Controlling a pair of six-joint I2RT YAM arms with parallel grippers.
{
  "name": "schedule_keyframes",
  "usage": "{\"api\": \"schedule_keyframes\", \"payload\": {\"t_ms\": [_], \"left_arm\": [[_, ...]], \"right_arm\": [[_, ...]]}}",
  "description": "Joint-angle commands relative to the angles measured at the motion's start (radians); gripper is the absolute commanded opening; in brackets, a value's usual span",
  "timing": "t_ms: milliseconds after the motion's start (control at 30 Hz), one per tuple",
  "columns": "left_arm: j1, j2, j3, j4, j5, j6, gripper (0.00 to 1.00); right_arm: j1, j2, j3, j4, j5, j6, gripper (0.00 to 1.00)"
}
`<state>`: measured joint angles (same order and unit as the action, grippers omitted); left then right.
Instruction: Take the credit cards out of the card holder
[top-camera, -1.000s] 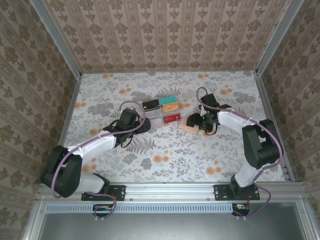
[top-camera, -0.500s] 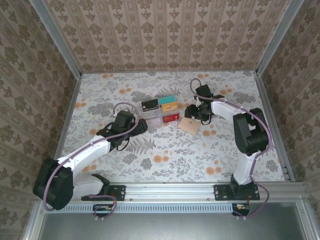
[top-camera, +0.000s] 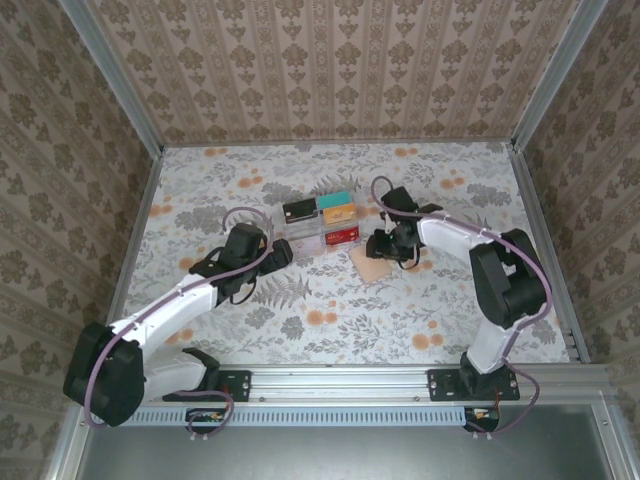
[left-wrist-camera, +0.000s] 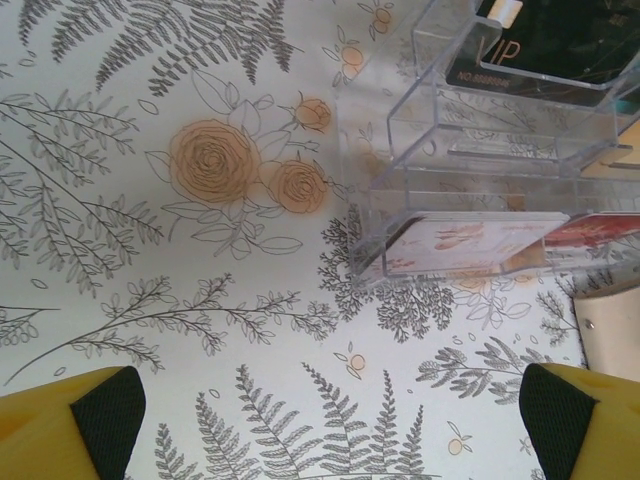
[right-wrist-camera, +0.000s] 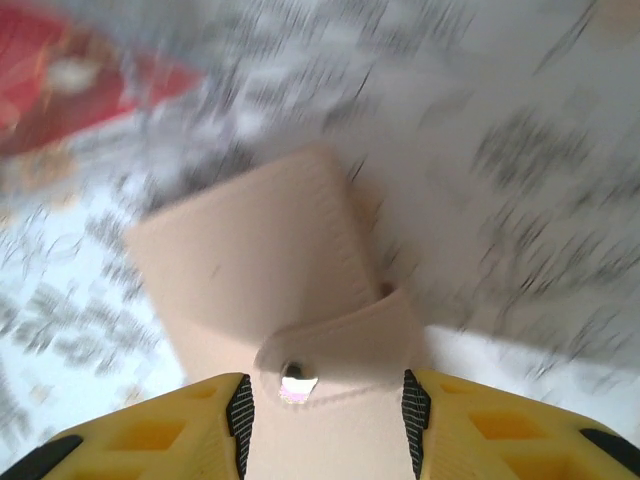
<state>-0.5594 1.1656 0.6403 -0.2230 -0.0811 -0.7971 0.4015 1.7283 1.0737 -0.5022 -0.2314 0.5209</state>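
The tan card holder (top-camera: 370, 264) lies on the flowered surface (top-camera: 300, 300), just to the right of the clear tray (top-camera: 322, 224) and towards its near end. The right gripper (top-camera: 386, 246) sits at the holder's far edge. In the right wrist view, which is blurred, the right gripper (right-wrist-camera: 325, 410) has its yellow fingers (right-wrist-camera: 150, 430) on either side of the holder's (right-wrist-camera: 260, 270) strap (right-wrist-camera: 340, 345). The dark pads press against the strap's two edges, so the gripper appears clamped on the card holder, with the metal snap (right-wrist-camera: 292, 380) just inside the left pad. The rest of the holder stretches away from the fingers. A red card (right-wrist-camera: 60, 90) is a smear at the upper left of that view. The credit cards are in the tray: a black card (top-camera: 300, 211), a teal card (top-camera: 335, 200), an orange card (top-camera: 340, 213) and the red card (top-camera: 343, 236). The left gripper (top-camera: 277, 252) is just left of the tray's near end, not touching it. In the left wrist view its fingers (left-wrist-camera: 100, 410) are spread wide apart over bare surface and hold nothing. The tray (left-wrist-camera: 480, 150) stands ahead of them, with the black card (left-wrist-camera: 555, 40) in a far compartment.
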Motion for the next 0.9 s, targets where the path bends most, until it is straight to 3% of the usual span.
{"api": "schedule_keyframes", "payload": {"t_ms": [0,100,200,400,533,633,733,867], "left_arm": [[0.007,0.012,0.008,0.019,0.056,-0.005,1.0],[0.007,0.027,0.015,0.022,0.104,0.002,1.0],[0.007,0.047,0.031,0.022,0.151,0.024,1.0],[0.007,0.092,0.048,0.067,0.242,0.031,1.0],[0.006,0.106,0.056,0.092,0.269,0.014,1.0],[0.006,0.126,0.062,0.113,0.302,0.002,1.0],[0.005,0.15,0.07,0.125,0.327,-0.018,1.0],[0.0,0.176,0.073,0.148,0.355,-0.038,0.98]], "right_arm": [[0.033,-0.086,-0.1,0.065,-0.136,0.161,0.48],[0.041,-0.145,-0.152,0.118,-0.143,0.202,0.5],[0.038,-0.182,-0.145,0.07,-0.004,0.159,0.51],[0.034,-0.081,-0.039,0.034,0.024,0.055,0.49],[0.036,-0.011,0.043,-0.028,0.164,0.041,0.48],[0.043,-0.001,0.062,-0.045,0.251,0.036,0.55],[0.043,0.034,0.076,-0.041,0.237,0.024,0.56],[0.057,0.087,0.087,-0.04,0.16,0.009,0.52]]}}
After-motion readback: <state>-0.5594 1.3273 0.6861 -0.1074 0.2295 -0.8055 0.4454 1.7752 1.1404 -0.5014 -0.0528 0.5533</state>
